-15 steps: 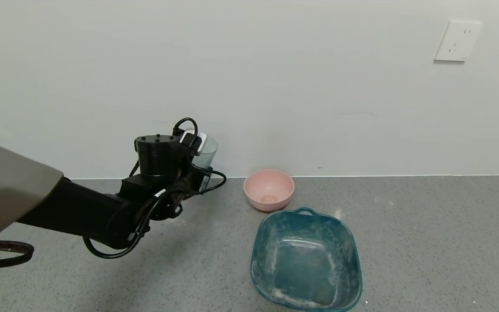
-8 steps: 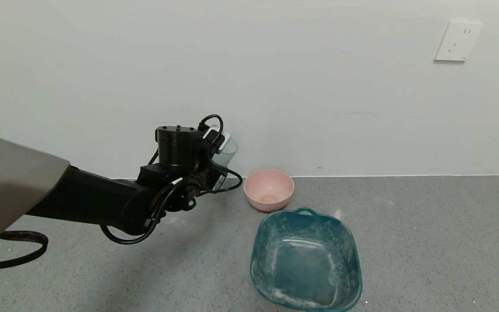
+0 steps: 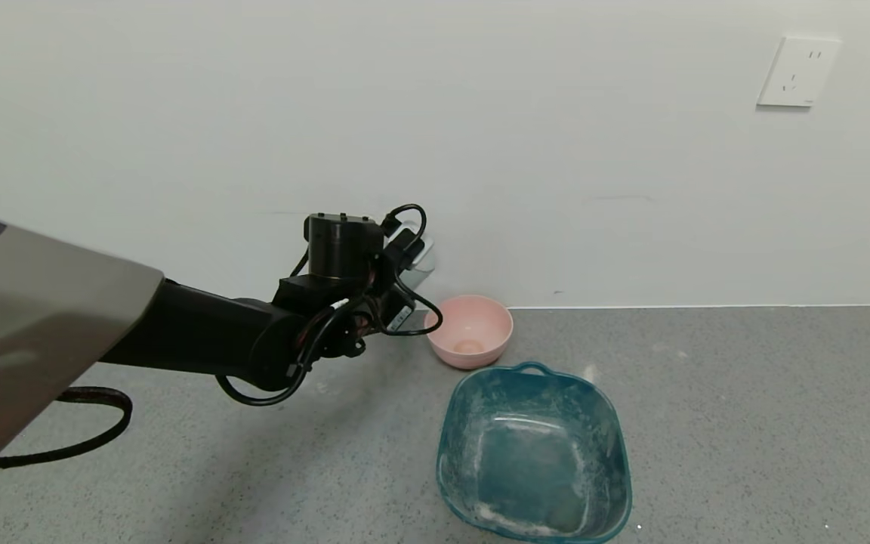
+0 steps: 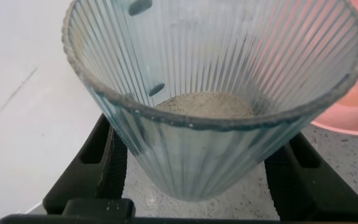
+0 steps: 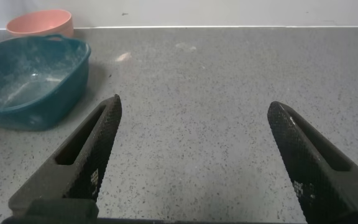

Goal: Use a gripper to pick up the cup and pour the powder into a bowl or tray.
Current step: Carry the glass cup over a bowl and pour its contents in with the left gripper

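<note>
Cup [image 4: 210, 118] clamped in left gripper [image 3: 405, 261] jaws, carried rightward, now beside pink bowl [image 3: 469, 330]; right gripper [image 5: 197, 162] jaws spread.

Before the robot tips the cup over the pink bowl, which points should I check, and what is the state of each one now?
1. Left claw shut on the cup: ok, a finger on each side.
2. Powder in the cup: ok, it lies at the bottom.
3. Cup above the pink bowl: not ok, in the head view it is left of the rim.
4. Bowl upright and open: ok.
5. Teal tub out of the pouring path: ok, it sits nearer the robot than the bowl.
6. Right claw out of the way: ok, open over bare counter.
</note>
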